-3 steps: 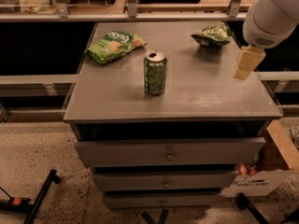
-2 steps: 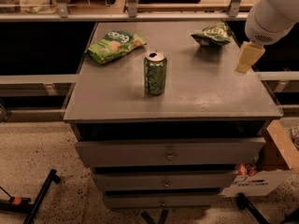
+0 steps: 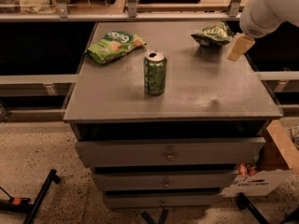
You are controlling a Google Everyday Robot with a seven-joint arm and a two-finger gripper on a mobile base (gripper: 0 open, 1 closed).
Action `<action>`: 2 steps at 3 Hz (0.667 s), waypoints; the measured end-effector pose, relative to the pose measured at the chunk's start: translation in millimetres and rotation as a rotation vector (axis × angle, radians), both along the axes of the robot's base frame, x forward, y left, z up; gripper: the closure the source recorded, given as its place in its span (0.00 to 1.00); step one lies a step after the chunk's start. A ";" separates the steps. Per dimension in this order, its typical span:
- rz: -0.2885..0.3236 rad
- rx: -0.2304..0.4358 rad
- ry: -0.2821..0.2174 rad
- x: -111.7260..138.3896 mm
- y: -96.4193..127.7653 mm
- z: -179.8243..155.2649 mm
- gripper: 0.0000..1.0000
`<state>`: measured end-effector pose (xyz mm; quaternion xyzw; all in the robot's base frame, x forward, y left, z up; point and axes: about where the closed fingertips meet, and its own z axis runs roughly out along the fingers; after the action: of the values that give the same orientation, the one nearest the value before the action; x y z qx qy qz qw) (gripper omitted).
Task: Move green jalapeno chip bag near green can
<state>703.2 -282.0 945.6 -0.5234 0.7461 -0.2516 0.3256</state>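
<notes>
The green can (image 3: pixel 155 73) stands upright near the middle of the grey cabinet top (image 3: pixel 187 94), with a silver top and pale markings. The green jalapeno chip bag (image 3: pixel 212 33), small, dark green and crumpled, lies at the back right of the top. My gripper (image 3: pixel 239 47) hangs from the white arm at the upper right, just right of the bag and slightly nearer the front, above the top's right edge. One tan finger (image 3: pixel 240 46) shows, pointing down-left. It holds nothing that I can see.
A larger bright lime-green bag (image 3: pixel 114 45) lies at the back left. The cabinet has drawers (image 3: pixel 170 152) below. A cardboard box (image 3: pixel 266 171) stands on the floor at the right. A rail and shelf (image 3: pixel 140 15) run behind the cabinet.
My gripper has moved away from the front, toward the back and slightly left, closer to the jalapeno chip bag. The can and both bags have not moved.
</notes>
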 end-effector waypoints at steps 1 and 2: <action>0.038 0.018 -0.026 26.8 6.2 -7.0 0.00; 0.056 0.030 -0.038 51.4 15.9 -20.7 0.00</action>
<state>754.6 -266.2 924.9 -0.5342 0.7287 -0.2409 0.3543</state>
